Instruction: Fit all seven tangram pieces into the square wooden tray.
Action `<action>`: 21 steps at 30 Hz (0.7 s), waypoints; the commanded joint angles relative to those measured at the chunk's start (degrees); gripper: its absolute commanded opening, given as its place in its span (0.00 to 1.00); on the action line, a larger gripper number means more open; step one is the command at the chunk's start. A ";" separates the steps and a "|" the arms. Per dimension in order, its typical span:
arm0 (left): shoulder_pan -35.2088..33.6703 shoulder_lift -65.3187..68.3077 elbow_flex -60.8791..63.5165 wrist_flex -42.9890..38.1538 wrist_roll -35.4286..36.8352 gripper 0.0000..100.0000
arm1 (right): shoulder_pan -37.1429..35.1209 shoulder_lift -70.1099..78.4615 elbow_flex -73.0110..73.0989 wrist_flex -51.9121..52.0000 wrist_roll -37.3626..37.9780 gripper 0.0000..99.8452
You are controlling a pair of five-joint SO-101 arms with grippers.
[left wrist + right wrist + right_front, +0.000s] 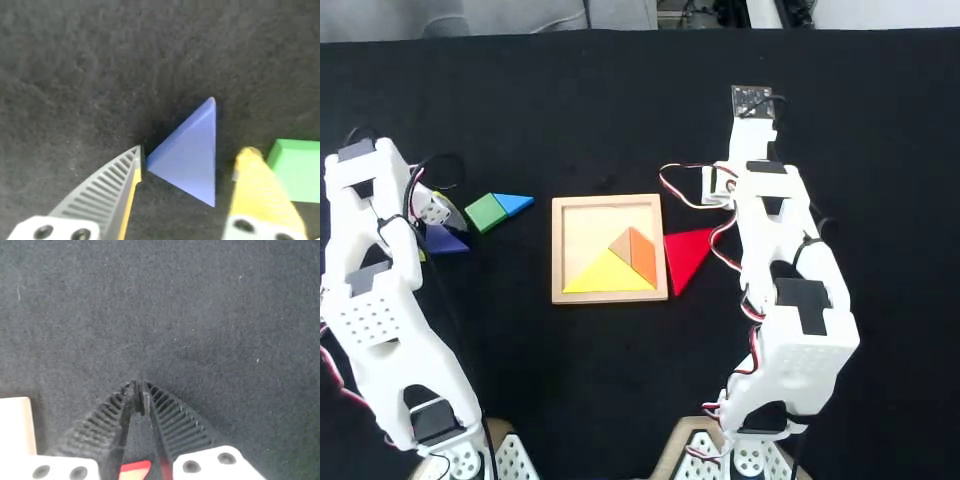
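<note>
The square wooden tray (558, 250) lies mid-table and holds a yellow triangle (605, 273), an orange piece (642, 250) and a tan piece (622, 243). A red triangle (686, 254) rests against the tray's right side. At the left lie a green square (485, 212), a light blue triangle (513, 203) and a violet-blue triangle (190, 155). My left gripper (194, 151) is open and low over the cloth, one finger on each side of the violet-blue triangle. My right gripper (138, 390) is shut on nothing, just beyond the red triangle (134, 470).
Black cloth covers the table. The green square (297, 169) sits close beside the left gripper's yellow finger (260, 185). A corner of the tray (17, 425) lies near the right gripper. Both white arms rise from bases at the front edge.
</note>
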 commanded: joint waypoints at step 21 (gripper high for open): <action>3.56 -5.45 -7.25 0.09 -22.51 0.22 | 0.35 -0.40 -3.21 0.26 0.44 0.01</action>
